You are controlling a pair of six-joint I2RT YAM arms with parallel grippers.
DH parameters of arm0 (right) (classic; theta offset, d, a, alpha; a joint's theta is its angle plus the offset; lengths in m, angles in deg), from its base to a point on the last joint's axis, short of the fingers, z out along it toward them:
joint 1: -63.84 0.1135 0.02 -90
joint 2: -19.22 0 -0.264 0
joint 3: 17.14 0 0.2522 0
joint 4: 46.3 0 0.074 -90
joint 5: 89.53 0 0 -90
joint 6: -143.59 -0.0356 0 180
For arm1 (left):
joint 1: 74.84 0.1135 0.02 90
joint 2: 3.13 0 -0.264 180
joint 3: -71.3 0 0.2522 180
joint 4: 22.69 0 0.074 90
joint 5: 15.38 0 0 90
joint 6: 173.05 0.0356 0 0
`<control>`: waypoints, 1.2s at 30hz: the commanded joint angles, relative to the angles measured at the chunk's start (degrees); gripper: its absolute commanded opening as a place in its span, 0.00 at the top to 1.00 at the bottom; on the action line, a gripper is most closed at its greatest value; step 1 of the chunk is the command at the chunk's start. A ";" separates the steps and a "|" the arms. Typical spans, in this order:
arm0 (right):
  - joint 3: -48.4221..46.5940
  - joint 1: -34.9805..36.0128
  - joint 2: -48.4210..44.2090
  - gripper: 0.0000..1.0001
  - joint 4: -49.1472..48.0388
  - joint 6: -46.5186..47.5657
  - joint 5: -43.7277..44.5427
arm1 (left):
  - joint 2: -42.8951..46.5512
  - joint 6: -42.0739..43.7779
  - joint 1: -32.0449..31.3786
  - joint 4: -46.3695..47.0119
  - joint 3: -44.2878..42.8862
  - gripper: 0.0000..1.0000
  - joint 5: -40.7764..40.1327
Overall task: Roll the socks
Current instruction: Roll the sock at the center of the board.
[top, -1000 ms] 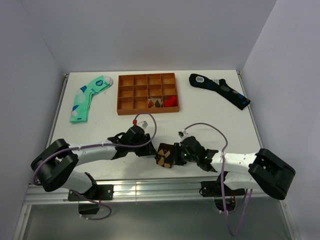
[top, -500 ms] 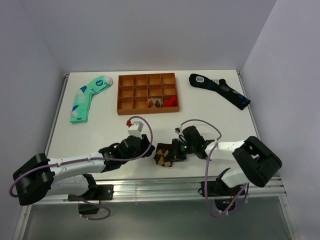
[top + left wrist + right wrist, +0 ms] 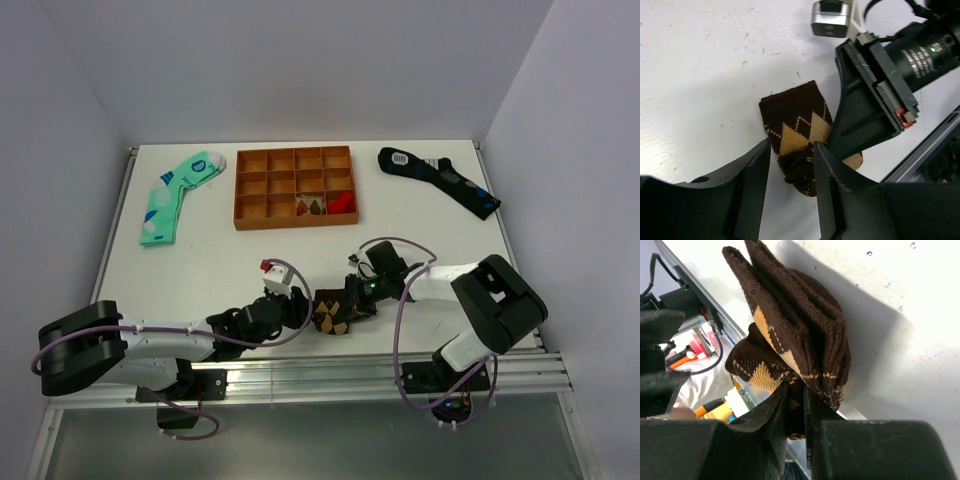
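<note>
At the near edge of the tabletop point(image 3: 200, 270), about midway along it, we find the left gripper point(image 3: 790, 150) with its jaws apart, loosely astride one end of the socks point(image 3: 796, 120). We judge that it steadies the bundle rather than grips it. The socks form a thick, compact wad with the cuff layers stacked. The right gripper point(image 3: 795, 402) is clamped on the opposite end, pinching fabric, apparently to stop the roll springing open. Rolling looks nearly complete.

Toward the far edge, a mint-green sock point(image 3: 178, 195) lies left of an orange tray point(image 3: 238, 190). The tray's near row holds small brown pieces point(image 3: 309, 207) in the third compartment and a red item point(image 3: 343, 203) in the fourth. We see nothing in the others. A dark sock point(image 3: 440, 180) lies to its right.
</note>
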 commanded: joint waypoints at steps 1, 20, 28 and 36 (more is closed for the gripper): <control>-2.35 -0.75 1.90 0.83 10.37 3.78 2.92 | -0.93 4.30 -0.82 9.26 0.46 0.54 0.18; -7.37 -1.28 4.71 0.83 15.56 6.16 3.71 | -9.01 9.66 -0.90 21.56 2.57 0.53 9.93; -6.93 -1.36 4.98 0.83 14.95 6.24 3.71 | -12.70 8.87 -0.90 24.46 2.57 0.54 11.78; -6.40 -1.54 5.42 0.83 14.16 6.33 3.71 | -14.82 7.64 -0.99 27.81 3.80 0.55 13.45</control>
